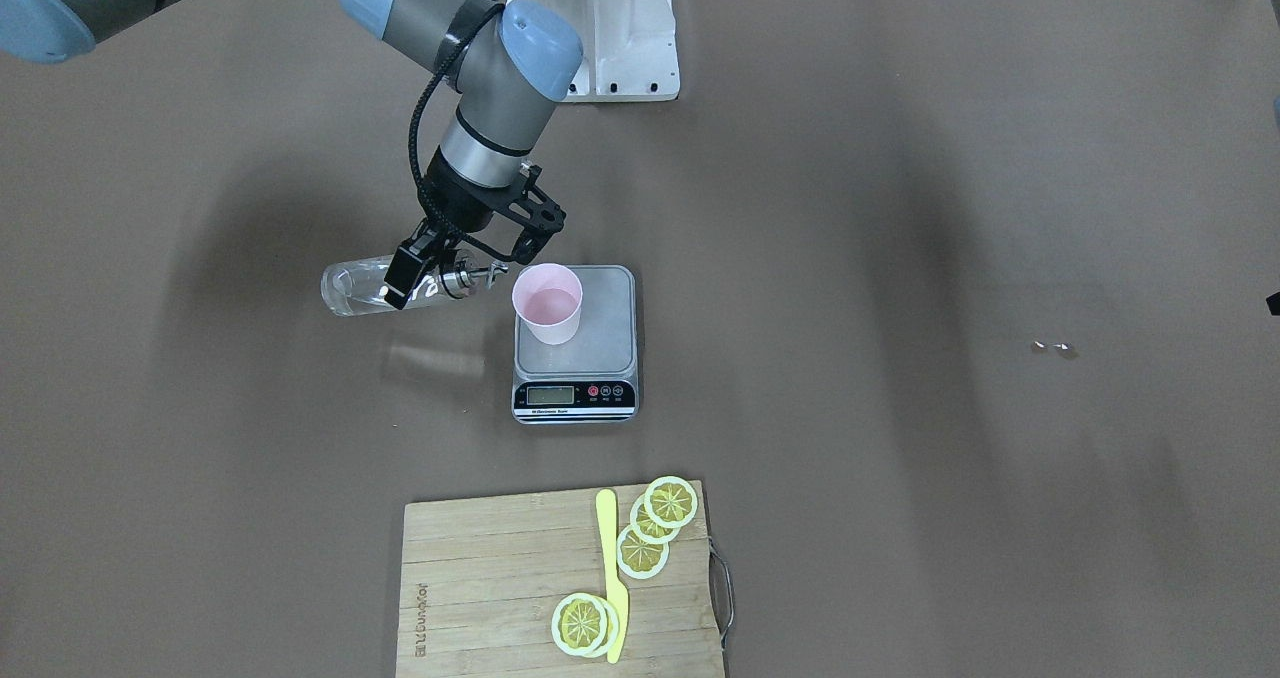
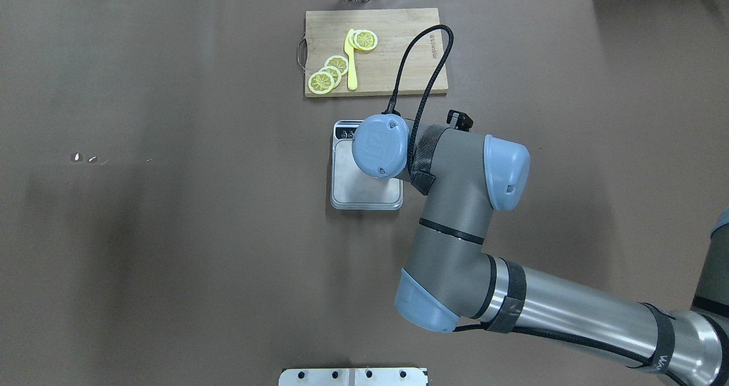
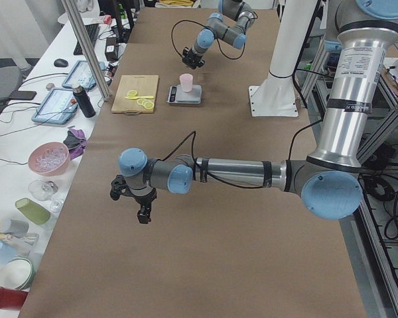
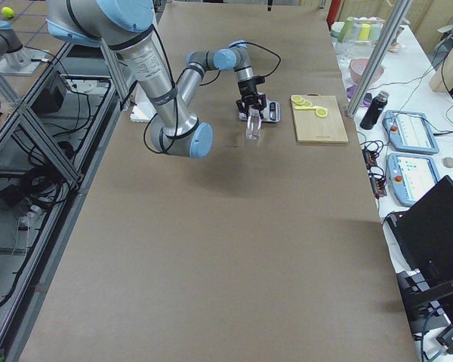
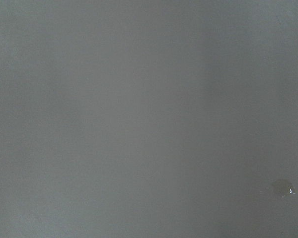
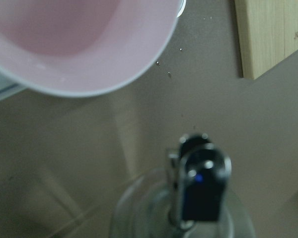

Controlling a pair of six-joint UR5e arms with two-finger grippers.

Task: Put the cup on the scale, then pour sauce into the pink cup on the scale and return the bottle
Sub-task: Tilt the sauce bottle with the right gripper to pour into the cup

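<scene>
The pale pink cup [image 1: 547, 303] stands upright on the steel platform of the scale [image 1: 590, 358]. My right gripper [image 1: 418, 278] is shut on the transparent bottle [image 1: 355, 288] near its neck. It holds the bottle almost level above the table, with the metal spout [image 1: 490, 276] pointing at the cup's rim and just beside it. In the right wrist view the spout [image 6: 198, 191] sits below the cup rim [image 6: 89, 84]. I cannot make out the liquid. The overhead view hides the cup under my right wrist. My left gripper [image 3: 142, 212] hangs over bare table far from the scale; I cannot tell whether it is open.
A wooden cutting board [image 1: 480, 598] with lemon slices [image 1: 655, 528] and a yellow knife [image 1: 610, 578] lies beyond the scale, towards the operators' side. A few small drops [image 1: 1050, 348] lie on the brown table cover on my left side. The robot's white base [image 1: 620, 38] stands behind the scale.
</scene>
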